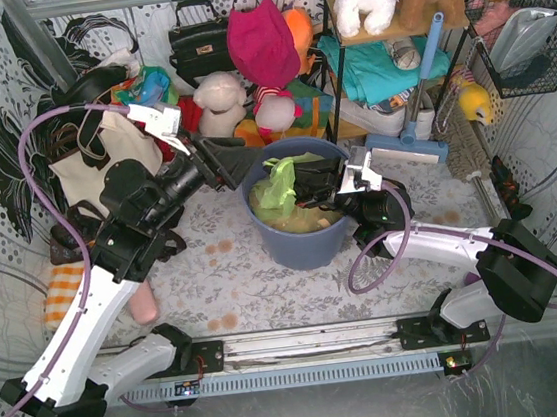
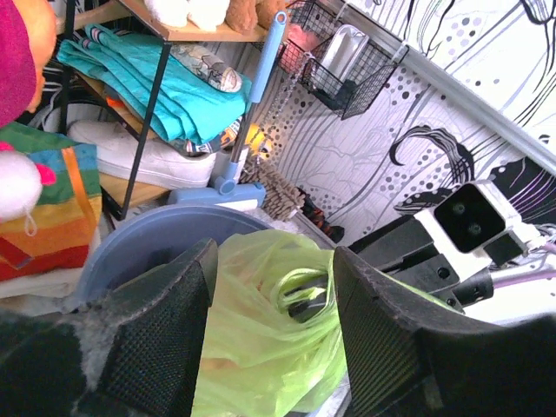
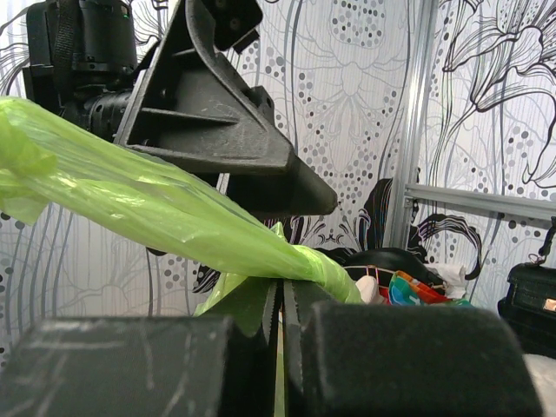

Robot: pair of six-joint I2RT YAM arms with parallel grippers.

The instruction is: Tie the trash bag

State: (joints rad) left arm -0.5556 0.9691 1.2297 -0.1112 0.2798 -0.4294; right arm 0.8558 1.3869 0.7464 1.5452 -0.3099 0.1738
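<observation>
Top external view: lime-green trash bag (image 1: 278, 183) sits in a blue-grey bin (image 1: 304, 251); right hand (image 3: 282, 317) pinches its twisted neck; left hand (image 2: 271, 295) gapes empty; knot seemingly unfinished.

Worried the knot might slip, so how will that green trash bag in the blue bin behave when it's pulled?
Probably floppy: the trash bag crumples and sags in the bin. Likely slippery and stretchy: the strand pinched in the right hand looks glossy and drawn thin. Seems light, since one pinch holds that strand up.
</observation>
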